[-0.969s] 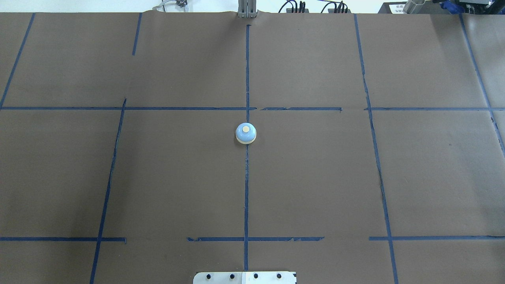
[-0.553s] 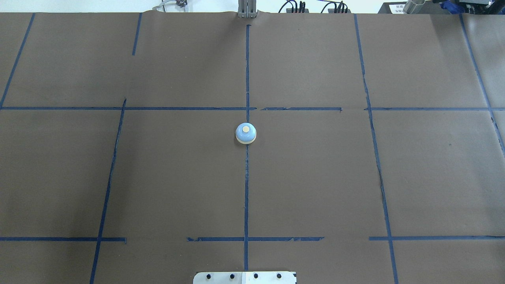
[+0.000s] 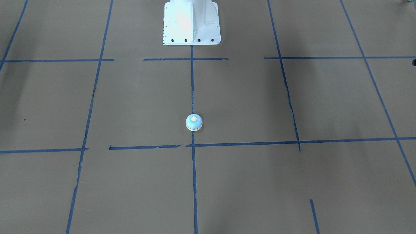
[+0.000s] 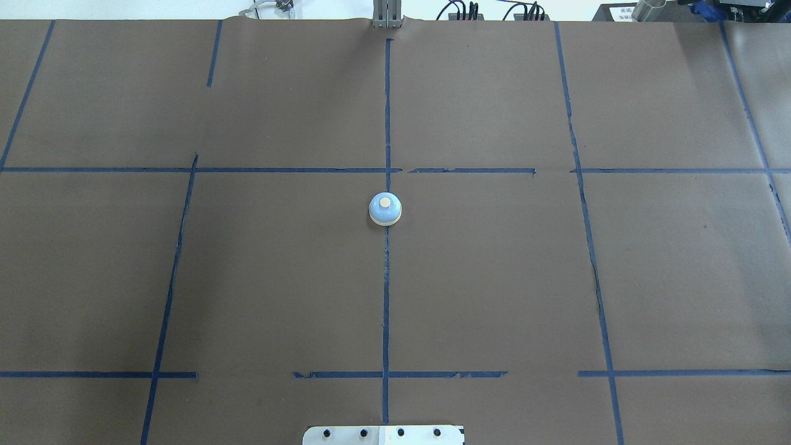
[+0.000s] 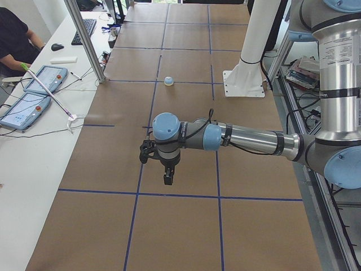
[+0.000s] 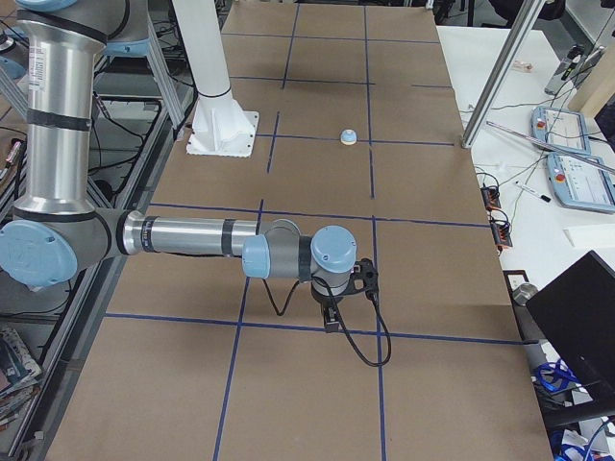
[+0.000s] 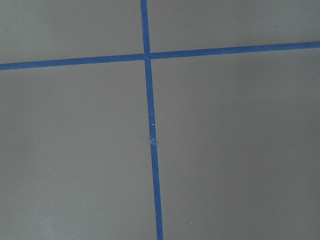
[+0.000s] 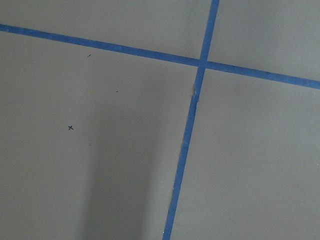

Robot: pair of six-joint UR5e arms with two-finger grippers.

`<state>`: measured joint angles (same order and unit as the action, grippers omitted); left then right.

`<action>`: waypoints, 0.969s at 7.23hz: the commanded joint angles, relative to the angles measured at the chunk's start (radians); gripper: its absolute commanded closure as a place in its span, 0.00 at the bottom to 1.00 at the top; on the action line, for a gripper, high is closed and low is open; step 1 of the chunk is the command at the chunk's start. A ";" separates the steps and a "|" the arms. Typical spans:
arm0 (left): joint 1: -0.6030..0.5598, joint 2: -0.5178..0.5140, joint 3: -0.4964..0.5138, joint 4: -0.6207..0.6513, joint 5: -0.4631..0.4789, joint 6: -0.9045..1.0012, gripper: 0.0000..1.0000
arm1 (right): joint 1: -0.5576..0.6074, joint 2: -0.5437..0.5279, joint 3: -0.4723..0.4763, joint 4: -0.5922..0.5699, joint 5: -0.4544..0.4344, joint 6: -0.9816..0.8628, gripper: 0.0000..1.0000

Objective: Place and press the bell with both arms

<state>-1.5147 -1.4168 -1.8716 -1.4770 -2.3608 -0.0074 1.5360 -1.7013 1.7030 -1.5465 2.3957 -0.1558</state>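
The bell (image 4: 385, 209) stands upright on the centre blue tape line of the brown table; it also shows in the front-facing view (image 3: 194, 122), far off in the left view (image 5: 168, 81) and in the right view (image 6: 349, 136). Nothing touches it. My left gripper (image 5: 168, 178) hangs over the table's left end, pointing down, far from the bell. My right gripper (image 6: 330, 319) hangs over the right end, pointing down, also far from it. Both show only in side views, so I cannot tell whether they are open or shut. The wrist views show only paper and tape.
The white pedestal (image 3: 191, 22) stands at the robot's side of the table, behind the bell. A metal post (image 5: 84, 39) and a desk with tablets (image 5: 34, 84) and a seated person lie across the table. Blue tape lines grid the brown paper.
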 commanded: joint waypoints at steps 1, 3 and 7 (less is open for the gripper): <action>0.001 0.033 -0.010 -0.011 -0.006 0.003 0.00 | -0.017 0.006 0.004 -0.004 -0.025 0.001 0.00; 0.001 0.045 -0.017 -0.009 -0.005 0.003 0.00 | -0.014 0.018 0.015 -0.003 -0.075 0.004 0.00; 0.001 0.050 -0.005 -0.032 -0.006 0.001 0.00 | -0.011 0.045 0.003 -0.041 -0.062 -0.004 0.00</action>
<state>-1.5141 -1.3660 -1.8846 -1.5031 -2.3681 -0.0044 1.5240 -1.6597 1.7057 -1.5607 2.3296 -0.1523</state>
